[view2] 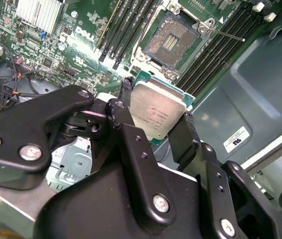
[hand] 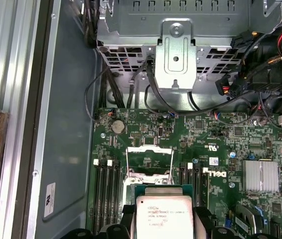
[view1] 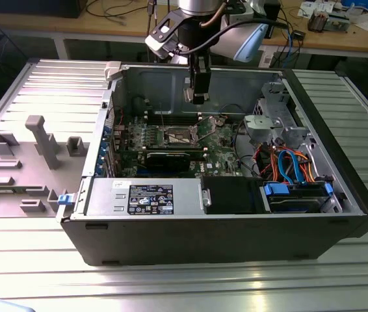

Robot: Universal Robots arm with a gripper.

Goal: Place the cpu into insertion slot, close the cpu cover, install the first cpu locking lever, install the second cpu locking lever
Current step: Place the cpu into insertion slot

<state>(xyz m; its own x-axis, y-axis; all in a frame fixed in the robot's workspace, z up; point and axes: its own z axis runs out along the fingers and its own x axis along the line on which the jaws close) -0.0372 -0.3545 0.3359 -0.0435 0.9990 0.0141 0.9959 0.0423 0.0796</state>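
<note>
Gripper down, chip in my grasp.
In the exterior view my gripper (view1: 197, 97) hangs straight down below my wrist (view1: 196, 10). In the second wrist view my two black fingers (view2: 182, 138) press on opposite edges of the cpu (view2: 157, 113), which sits flat between them.

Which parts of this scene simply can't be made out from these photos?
1. Underside of the cpu: it faces away in both wrist views, and the jaws gripping it cover two edges.
2. One end of the cpu: cut off by the picture's edge in the first wrist view.
3. The insertion slot: part of its rim is hidden behind the cpu in the first wrist view; its pins are too small in the exterior view.
</note>
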